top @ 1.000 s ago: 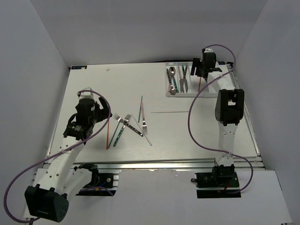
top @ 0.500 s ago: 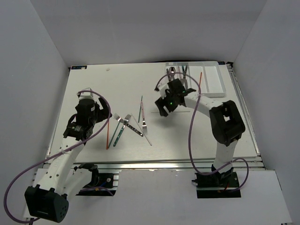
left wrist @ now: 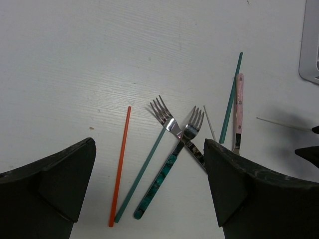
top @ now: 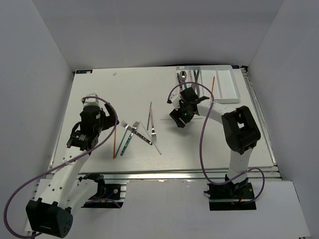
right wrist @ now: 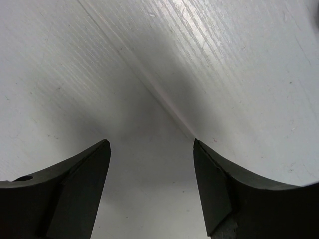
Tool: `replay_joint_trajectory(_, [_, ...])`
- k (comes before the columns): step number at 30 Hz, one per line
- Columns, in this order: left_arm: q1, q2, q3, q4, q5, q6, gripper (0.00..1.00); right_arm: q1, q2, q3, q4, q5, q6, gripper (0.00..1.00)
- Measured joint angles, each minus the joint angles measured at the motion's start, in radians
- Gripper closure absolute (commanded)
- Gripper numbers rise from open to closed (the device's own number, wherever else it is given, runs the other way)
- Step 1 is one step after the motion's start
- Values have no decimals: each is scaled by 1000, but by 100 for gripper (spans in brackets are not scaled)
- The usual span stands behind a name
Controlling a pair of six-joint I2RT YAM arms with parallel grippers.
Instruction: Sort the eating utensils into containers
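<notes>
Right claw (right wrist: 149, 144): back from the tray (top: 227, 82), orange chopstick (top: 213, 84) now left inside; jaws wide, empty, low over what appears to be the pale chopstick (right wrist: 143, 74) on the counter (top: 99, 89). Left claw (left wrist: 149, 144): wide, unmoved above the crossed forks (left wrist: 174, 132). One delivery done, next pick lined up

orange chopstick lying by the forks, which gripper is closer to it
Left. The left gripper hovers right beside the orange chopstick; the right gripper is far off beyond the forks, nearer the tray.

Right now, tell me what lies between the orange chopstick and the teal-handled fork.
A teal chopstick, lying between the orange chopstick and the fork; the left wrist view shows it.
</notes>
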Motion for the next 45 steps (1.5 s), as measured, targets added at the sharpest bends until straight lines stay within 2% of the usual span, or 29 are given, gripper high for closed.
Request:
replay_joint_trajectory(8, [0, 0, 0, 3, 8, 0, 2, -9, 53, 58, -11, 28, -52, 36])
replay_joint_trajectory(11, [0, 0, 0, 6, 8, 0, 2, -18, 74, 78, -14, 2, -59, 48])
replay_joint_trajectory(12, [0, 0, 0, 6, 9, 0, 2, -21, 76, 79, -15, -9, -59, 61])
replay_joint_trajectory(14, [0, 1, 0, 6, 11, 0, 2, -21, 77, 79, -18, -24, -60, 78])
replay_joint_trajectory(16, [0, 2, 0, 6, 11, 0, 2, -19, 77, 79, -21, -32, -59, 100])
replay_joint_trajectory(23, [0, 2, 0, 6, 10, 0, 2, 39, 59, 53, 6, 35, -51, 100])
replay_joint_trajectory(28, [0, 2, 0, 6, 4, 0, 2, 88, -8, -38, 67, 49, 13, 100])
replay_joint_trajectory(33, [0, 2, 0, 6, -4, 0, 2, 18, -130, -71, 130, 85, 183, 100])
replay_joint_trajectory(38, [0, 2, 0, 6, -10, 0, 2, -209, -114, 102, 186, 139, 421, 100])
replay_joint_trajectory(41, [0, 2, 0, 6, -10, 0, 2, -313, 7, 307, 175, 199, 494, 100])
replay_joint_trajectory(45, [0, 11, 0, 6, -10, 0, 2, -357, 261, 653, 137, 259, 522, 100])
